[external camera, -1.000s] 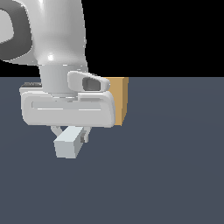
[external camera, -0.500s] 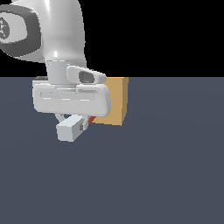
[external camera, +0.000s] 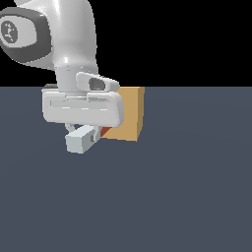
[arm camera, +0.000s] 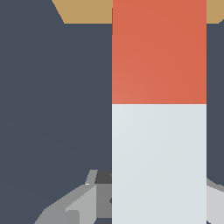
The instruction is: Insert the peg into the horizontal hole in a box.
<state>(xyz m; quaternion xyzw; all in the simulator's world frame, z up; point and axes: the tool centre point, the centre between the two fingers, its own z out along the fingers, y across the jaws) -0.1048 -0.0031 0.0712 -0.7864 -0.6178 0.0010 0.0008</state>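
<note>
Carrying peg (external camera: 81,139) higher and closer to box (external camera: 129,114) than 0.5 s ago, w/ red-orange end (arm camera: 159,52) now reaching box's lower face. Gripper (external camera: 84,134) clenching around pale grey section, fingers (arm camera: 78,203) flanking it in wrist view. Hovering above dark floor (external camera: 187,197); hole hidden behind arm.

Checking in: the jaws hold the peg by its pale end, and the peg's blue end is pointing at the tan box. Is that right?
Not quite. The end of the peg pointing at the tan box is red-orange, not blue, as the wrist view shows plainly. The rest stands: the gripper has its jaws on the pale end.
</note>
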